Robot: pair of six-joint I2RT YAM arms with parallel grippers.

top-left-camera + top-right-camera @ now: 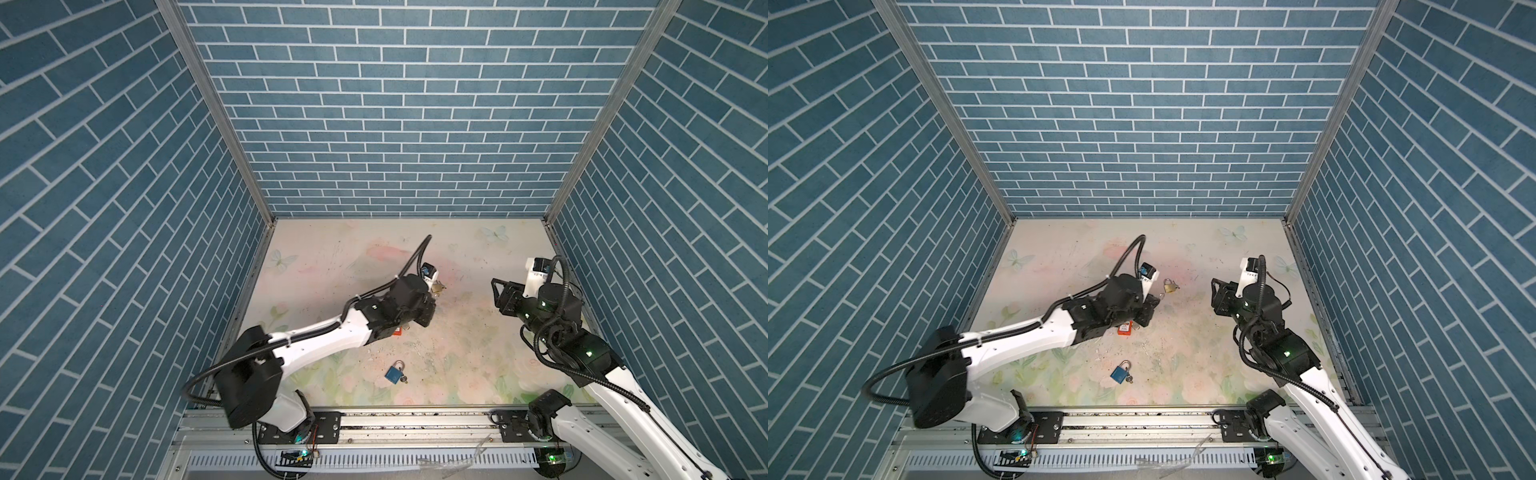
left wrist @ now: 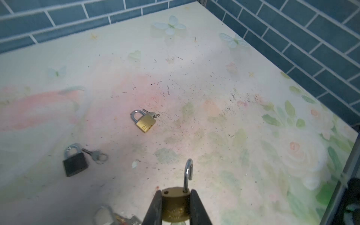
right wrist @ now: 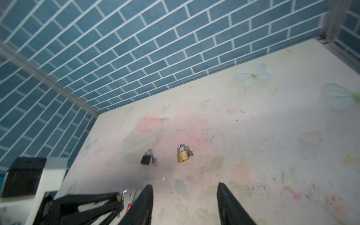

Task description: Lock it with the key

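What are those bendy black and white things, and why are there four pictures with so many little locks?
Those are two robot arms, the left arm and the right arm. Each ends in a two-fingered pincher called a gripper.

Two pictures come from two cameras high above, looking down at the flowery table. The other two come from small cameras on the arms' wrists, so you see the pinchers up close.

On the table lie a gold padlock, a black padlock with a key beside it, a blue padlock, and an orange padlock half hidden under the left arm.

The left gripper is pinching a second gold padlock, whose metal loop stands open. The right gripper is open and holds nothing.
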